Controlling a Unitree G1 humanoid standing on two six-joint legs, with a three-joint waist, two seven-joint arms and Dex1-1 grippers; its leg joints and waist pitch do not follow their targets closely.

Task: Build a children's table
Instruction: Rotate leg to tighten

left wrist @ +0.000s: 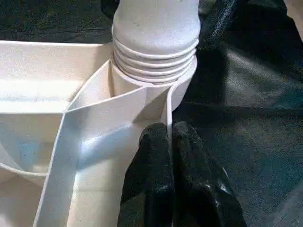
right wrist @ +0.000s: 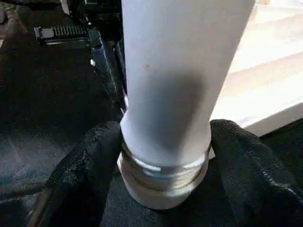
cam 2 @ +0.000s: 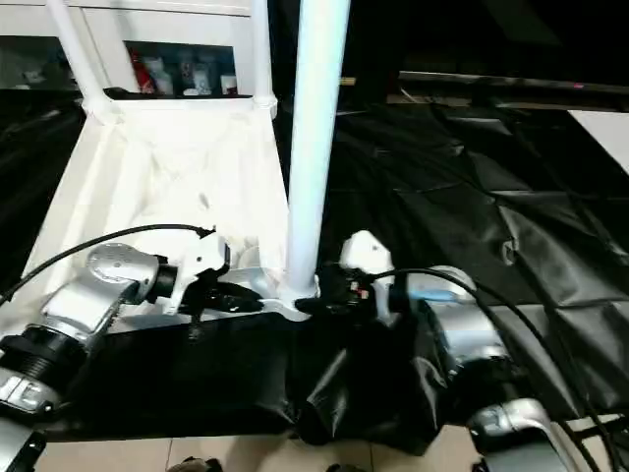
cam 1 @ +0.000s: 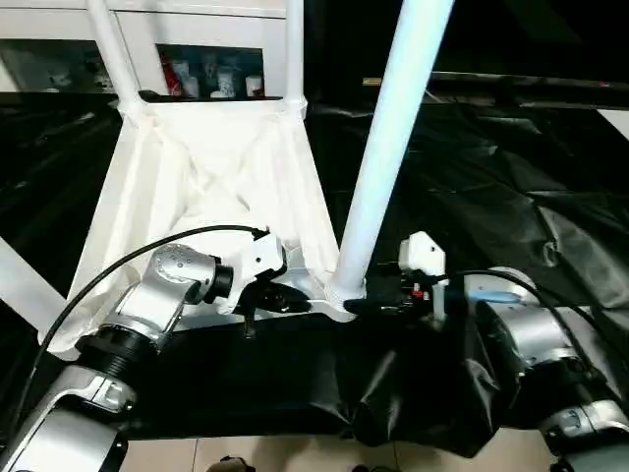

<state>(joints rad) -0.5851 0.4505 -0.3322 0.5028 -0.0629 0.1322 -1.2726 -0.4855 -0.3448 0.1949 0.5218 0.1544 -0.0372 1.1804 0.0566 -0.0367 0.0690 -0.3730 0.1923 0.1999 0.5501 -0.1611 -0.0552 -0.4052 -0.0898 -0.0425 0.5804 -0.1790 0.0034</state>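
Observation:
The children's table lies upside down on black cloth, its white ribbed underside (cam 1: 211, 167) facing up. A white leg (cam 1: 388, 147) stands upright in the near right corner socket (left wrist: 180, 90), its threaded end (left wrist: 156, 52) seated there. My left gripper (left wrist: 168, 130) is shut on the thin rim wall beside that socket and reaches in from the left (cam 1: 290, 298). My right gripper (right wrist: 165, 142) is closed on the leg, with one black finger (right wrist: 94, 156) on either side of the leg's base, close against its collar. Two more legs (cam 1: 113, 49) (cam 1: 293, 49) stand at the far corners.
Crumpled black cloth (cam 1: 511, 187) covers the work surface to the right and hangs over the near edge. Another white leg (cam 1: 20, 285) slants at the far left. A white shelf with small items (cam 1: 211, 74) stands at the back. Light floor (cam 1: 275, 454) shows below.

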